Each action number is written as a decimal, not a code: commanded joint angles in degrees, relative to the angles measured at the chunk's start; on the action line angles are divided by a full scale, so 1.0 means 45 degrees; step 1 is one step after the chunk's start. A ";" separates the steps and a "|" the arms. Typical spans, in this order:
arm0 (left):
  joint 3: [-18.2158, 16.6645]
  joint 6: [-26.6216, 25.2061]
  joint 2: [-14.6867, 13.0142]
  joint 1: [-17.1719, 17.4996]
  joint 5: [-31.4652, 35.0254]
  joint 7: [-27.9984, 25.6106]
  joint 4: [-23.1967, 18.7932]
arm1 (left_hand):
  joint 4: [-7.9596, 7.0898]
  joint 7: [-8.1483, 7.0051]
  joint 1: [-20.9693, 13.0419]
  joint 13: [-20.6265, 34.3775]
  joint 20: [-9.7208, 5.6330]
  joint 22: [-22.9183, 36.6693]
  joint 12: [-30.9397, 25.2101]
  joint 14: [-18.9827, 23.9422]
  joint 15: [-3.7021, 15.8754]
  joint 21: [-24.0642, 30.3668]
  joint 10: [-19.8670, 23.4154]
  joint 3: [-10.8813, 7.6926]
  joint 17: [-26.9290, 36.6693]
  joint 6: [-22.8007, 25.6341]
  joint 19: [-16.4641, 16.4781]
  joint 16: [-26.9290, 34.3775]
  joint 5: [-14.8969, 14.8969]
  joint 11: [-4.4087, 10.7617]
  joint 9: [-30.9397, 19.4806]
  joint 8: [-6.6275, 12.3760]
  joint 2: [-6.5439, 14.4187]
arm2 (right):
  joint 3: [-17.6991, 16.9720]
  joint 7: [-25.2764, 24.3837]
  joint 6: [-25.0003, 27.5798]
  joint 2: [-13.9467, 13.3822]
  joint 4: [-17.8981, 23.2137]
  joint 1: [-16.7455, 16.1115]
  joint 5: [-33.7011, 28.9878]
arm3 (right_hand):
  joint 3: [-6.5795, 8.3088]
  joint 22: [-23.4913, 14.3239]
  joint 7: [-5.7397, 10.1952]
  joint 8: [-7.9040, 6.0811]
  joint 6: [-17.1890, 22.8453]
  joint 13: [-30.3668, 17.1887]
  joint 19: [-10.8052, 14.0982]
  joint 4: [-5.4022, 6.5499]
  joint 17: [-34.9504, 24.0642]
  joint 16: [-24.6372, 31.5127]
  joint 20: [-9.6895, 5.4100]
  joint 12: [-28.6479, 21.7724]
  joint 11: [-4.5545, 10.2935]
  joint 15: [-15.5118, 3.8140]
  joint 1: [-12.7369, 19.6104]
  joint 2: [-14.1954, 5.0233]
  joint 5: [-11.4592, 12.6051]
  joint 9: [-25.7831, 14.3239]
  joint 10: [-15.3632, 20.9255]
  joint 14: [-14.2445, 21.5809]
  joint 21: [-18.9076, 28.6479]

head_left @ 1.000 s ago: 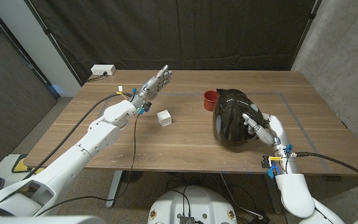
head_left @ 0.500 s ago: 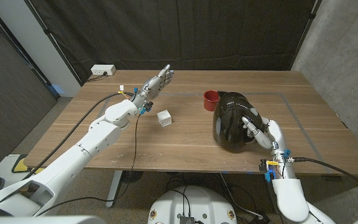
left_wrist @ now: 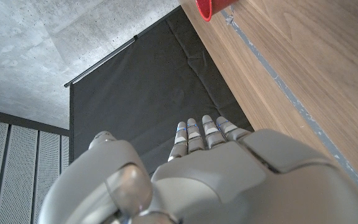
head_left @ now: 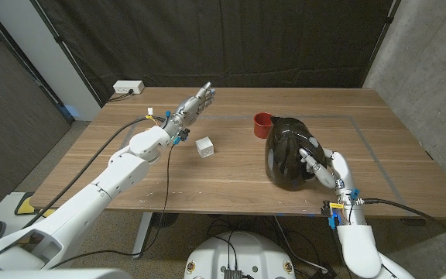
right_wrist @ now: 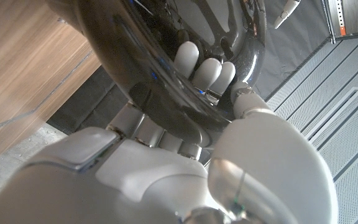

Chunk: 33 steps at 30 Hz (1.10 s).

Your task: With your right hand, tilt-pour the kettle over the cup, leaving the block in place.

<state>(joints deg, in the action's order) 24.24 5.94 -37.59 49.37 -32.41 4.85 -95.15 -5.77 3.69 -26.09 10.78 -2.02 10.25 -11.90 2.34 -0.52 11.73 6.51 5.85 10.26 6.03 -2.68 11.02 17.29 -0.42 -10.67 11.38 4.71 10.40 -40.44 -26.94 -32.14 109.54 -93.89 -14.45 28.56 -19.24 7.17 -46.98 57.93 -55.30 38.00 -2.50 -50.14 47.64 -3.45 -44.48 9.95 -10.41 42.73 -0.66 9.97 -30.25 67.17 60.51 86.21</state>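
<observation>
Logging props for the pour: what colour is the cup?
Red; the cup shows best in the head view, beside the kettle.

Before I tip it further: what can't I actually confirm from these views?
- Kettle spout and any water: head view, hidden by the kettle's own dark body.
- Cup inside: head view, too small and partly covered by the kettle; left wrist view, cut off by the edge.
- Right hand fingers' grip on the handle: right wrist view, blocked by the glossy body.
- Block markings: too small.
</observation>
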 commanded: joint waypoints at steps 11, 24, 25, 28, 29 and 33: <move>0.0010 -0.0083 -0.0167 -0.0016 -0.0030 0.0176 -0.0049 | -0.0030 -0.0038 -0.0079 0.0049 0.0050 0.0031 0.0038 0.0027 0.0001 -0.0040 0.0076 0.0101 0.0059 0.0063 -0.0143 -0.0036 -0.0002 0.0075 -0.0034 0.0019 0.0065 | 0.0574 -0.0776 0.1089 -0.0096 0.0131 -0.0179 -0.0414 | 0.0046 0.0224 0.0072 0.0289 0.0019 0.0245 -0.0265 0.0120 0.0191 -0.0273 -0.2031 0.0314 -0.0039 -0.0367 -0.2098 -0.1921 0.0056 0.0387 -0.0090 -0.0186 -0.0226; 0.0097 -0.0066 -0.0056 -0.0226 -0.0054 0.0378 0.0229 | -0.0031 -0.0056 -0.0093 0.0049 0.0091 0.0032 0.0044 0.0027 0.0010 -0.0050 0.0064 0.0133 0.0059 0.0071 -0.0172 -0.0036 -0.0004 0.0074 -0.0034 0.0020 0.0080 | 0.0761 -0.0801 0.1652 -0.0348 0.0441 -0.0337 -0.0186 | -0.1228 0.0707 -0.0136 0.0783 -0.0325 0.0799 -0.0169 -0.0991 0.0772 -0.0392 -0.2009 0.0643 -0.0289 -0.0395 -0.2114 0.0323 -0.0018 0.0995 -0.0042 -0.0411 -0.0313; 0.0106 -0.0063 -0.0044 -0.0245 -0.0057 0.0400 0.0257 | -0.0031 -0.0062 -0.0095 0.0049 0.0093 0.0032 0.0042 0.0025 0.0012 -0.0048 0.0069 0.0136 0.0059 0.0068 -0.0169 -0.0037 -0.0004 0.0072 -0.0034 0.0019 0.0082 | 0.0772 -0.0769 0.1712 -0.0381 0.0468 -0.0350 -0.0148 | -0.1265 0.0731 -0.0161 0.0812 -0.0341 0.0847 -0.0180 -0.0958 0.0799 -0.0438 -0.2009 0.0696 -0.0344 -0.0396 -0.2190 0.0358 -0.0006 0.1026 -0.0108 -0.0436 -0.0330; 0.0135 -0.0039 -0.0003 -0.0294 -0.0065 0.0469 0.0352 | -0.0031 -0.0059 -0.0099 0.0050 0.0105 0.0032 0.0042 0.0022 0.0007 -0.0047 0.0068 0.0144 0.0059 0.0083 -0.0168 -0.0038 -0.0004 0.0068 -0.0035 0.0024 0.0085 | 0.0822 -0.0696 0.2059 -0.0475 0.0569 -0.0387 -0.0160 | -0.1379 0.0897 -0.0188 0.0972 -0.0539 0.1037 -0.0257 -0.0840 0.0910 -0.0664 -0.2019 0.0837 -0.0373 -0.0441 -0.2485 0.0487 0.0075 0.1118 -0.0193 -0.0507 -0.0478; 0.0144 -0.0040 0.0013 -0.0304 -0.0071 0.0480 0.0382 | -0.0031 -0.0060 -0.0099 0.0050 0.0112 0.0032 0.0044 0.0022 0.0008 -0.0050 0.0064 0.0145 0.0059 0.0079 -0.0175 -0.0038 -0.0004 0.0068 -0.0035 0.0023 0.0085 | 0.0842 -0.0676 0.2241 -0.0476 0.0625 -0.0402 -0.0138 | -0.1398 0.0933 -0.0191 0.0992 -0.0536 0.1057 -0.0300 -0.0823 0.0979 -0.0738 -0.2018 0.0872 -0.0412 -0.0436 -0.2536 0.0516 0.0085 0.1144 -0.0257 -0.0532 -0.0523; 0.0181 -0.0057 0.0065 -0.0336 -0.0104 0.0540 0.0500 | -0.0031 -0.0070 -0.0104 0.0050 0.0114 0.0032 0.0051 0.0018 0.0011 -0.0050 0.0045 0.0152 0.0059 0.0090 -0.0176 -0.0040 -0.0004 0.0055 -0.0035 0.0026 0.0090 | 0.0918 -0.0524 0.2689 -0.0593 0.0742 -0.0438 0.0057 | -0.1480 0.1210 -0.0185 0.1192 -0.0682 0.1407 -0.0492 -0.0717 0.1542 -0.1280 -0.2019 0.1117 -0.0355 -0.0457 -0.2840 0.0648 0.0208 0.1307 -0.0396 -0.0570 -0.0838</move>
<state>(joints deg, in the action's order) 24.62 5.61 -37.86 48.49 -32.63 6.32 -94.18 -6.01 3.69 -26.24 10.78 -1.72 10.25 -11.90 2.34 -0.52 11.73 6.73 6.08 10.26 6.03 -2.99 11.02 17.29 -0.20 -10.68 11.38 4.86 13.57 -43.90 -19.29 -33.60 111.26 -95.24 -15.52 22.12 -14.21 6.44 -42.11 55.31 -49.55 36.35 -5.93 -44.20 42.83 -3.51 -39.84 8.23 -9.29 30.36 1.75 10.20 -24.56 65.77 57.91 82.91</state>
